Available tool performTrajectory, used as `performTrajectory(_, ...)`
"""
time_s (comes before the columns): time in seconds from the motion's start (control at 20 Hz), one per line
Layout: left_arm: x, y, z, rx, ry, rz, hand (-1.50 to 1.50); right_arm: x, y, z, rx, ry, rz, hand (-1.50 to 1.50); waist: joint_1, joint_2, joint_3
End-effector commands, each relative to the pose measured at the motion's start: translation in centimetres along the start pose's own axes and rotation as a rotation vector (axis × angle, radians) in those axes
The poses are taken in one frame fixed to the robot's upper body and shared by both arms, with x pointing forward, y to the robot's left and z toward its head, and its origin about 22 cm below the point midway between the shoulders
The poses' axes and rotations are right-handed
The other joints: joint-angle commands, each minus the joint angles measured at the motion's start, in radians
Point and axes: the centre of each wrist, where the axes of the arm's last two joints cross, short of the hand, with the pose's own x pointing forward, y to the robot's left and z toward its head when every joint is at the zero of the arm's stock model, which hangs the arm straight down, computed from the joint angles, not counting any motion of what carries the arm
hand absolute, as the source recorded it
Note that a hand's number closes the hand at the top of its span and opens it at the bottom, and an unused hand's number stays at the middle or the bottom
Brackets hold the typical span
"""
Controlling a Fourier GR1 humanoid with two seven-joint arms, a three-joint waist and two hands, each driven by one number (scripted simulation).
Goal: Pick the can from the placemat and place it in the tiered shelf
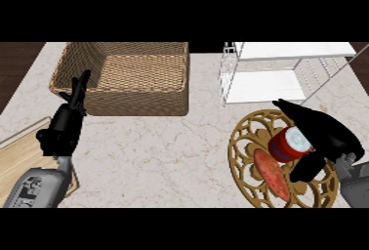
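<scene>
The step in hand is the pick. The right hand (pixel 326 136) hovers over the mat (pixel 246 146), its fingers stretched out and thumb apart, open beside the can (pixel 288 144). The can is red with a pale top, tilted toward the hand's left. It is not yet grasped, though whether it stands on the mat cannot be told from this steep view. Just below the can, under the hand's thumb, lies a reddish oval thing (pixel 271 174) on the mat.

The shelf (pixel 270 73) stands just beyond the hand's fingertips, ahead and slightly to its left, with white tiers and wire sides. A basket (pixel 130 97) sits well to the hand's left.

The left hand (pixel 72 107) rests open, fingers up, far to the left, next to the basket.

The next move calls for closing the hand round the can, making sure it is clear of the mat, carrying it forward past the shelf's wire frame, and setting it on a tier. The frame's front posts are the likely snag.
</scene>
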Motion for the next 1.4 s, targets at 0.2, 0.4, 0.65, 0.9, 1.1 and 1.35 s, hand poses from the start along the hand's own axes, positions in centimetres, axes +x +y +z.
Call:
performTrajectory(0.2,-2.4,-3.0,1.4,-0.113,0.133,0.071,0.0,-1.4,3.5,-1.7,0.035,-0.006,0.002,-1.5,-0.004,0.018,-0.015)
performTrajectory(0.4,-1.9,-4.0,1.1,-0.125,0.137,0.076,0.0,-1.1,2.6,-1.0,0.023,-0.021,0.007,-1.5,-0.015,0.015,-0.015)
performTrajectory(0.65,-1.4,-4.3,1.6,-0.128,0.14,0.076,0.0,-2.0,5.0,-1.6,0.07,-0.011,0.027,1.5,-0.011,0.015,-0.015)
performTrajectory(0.9,-2.5,-3.6,1.4,-0.128,0.147,0.069,0.0,-1.6,3.0,-2.5,0.065,-0.062,0.157,1.5,-0.006,0.018,-0.015)
performTrajectory(1.1,-2.2,-3.3,0.9,-0.104,0.138,0.073,0.0,-1.3,3.7,-2.3,0.025,-0.087,0.127,1.5,-0.012,0.015,-0.015)
performTrajectory(1.35,-3.3,-4.1,2.8,-0.129,0.156,0.083,0.0,-1.9,3.1,-1.5,-0.022,-0.122,0.088,1.5,-0.018,0.013,-0.016)
